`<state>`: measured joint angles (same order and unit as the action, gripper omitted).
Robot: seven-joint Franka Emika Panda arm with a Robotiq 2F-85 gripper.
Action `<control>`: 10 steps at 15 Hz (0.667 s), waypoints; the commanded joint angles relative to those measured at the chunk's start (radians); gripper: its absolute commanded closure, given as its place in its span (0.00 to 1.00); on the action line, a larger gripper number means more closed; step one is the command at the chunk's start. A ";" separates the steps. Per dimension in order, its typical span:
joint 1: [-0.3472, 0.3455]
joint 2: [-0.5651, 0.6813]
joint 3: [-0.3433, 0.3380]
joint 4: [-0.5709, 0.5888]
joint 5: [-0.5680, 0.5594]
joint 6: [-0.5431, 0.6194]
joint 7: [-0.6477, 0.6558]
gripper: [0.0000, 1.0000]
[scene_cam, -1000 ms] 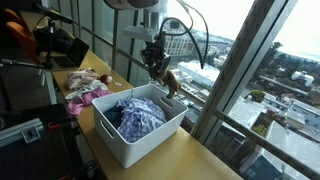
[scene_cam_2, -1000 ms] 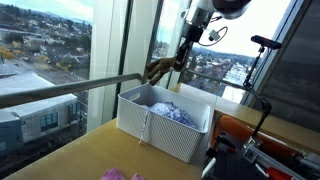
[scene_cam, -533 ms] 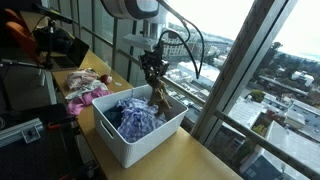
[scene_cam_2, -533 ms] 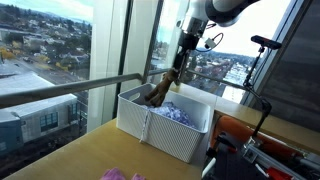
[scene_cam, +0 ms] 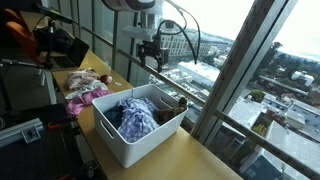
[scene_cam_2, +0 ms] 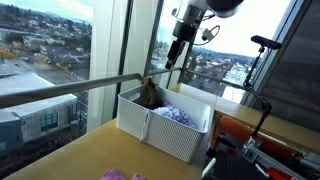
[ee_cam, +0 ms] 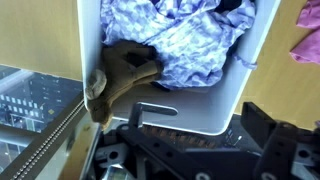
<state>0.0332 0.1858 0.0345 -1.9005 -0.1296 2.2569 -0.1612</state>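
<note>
brown plush toy lies in the bin, at its far right corner in an exterior view, partly draped over the rim beside the purple clothes. step in hand, as judged: release, toy free. end effector hangs above it, apart, jaws wide and empty. next move calls for a sideways swing, already clear of the rim.

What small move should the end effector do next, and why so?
Probably swing toward the pink clothes on the table. The end effector hangs open and empty above the white bin, and the brown plush toy already lies inside, at its corner.
</note>
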 commanded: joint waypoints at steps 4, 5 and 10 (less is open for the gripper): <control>0.070 -0.049 0.068 -0.054 -0.043 0.010 -0.077 0.00; 0.078 -0.056 0.080 -0.067 -0.050 0.010 -0.117 0.00; 0.108 -0.082 0.125 -0.134 -0.088 0.015 -0.284 0.00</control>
<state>0.1333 0.1446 0.1387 -1.9785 -0.1905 2.2582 -0.3491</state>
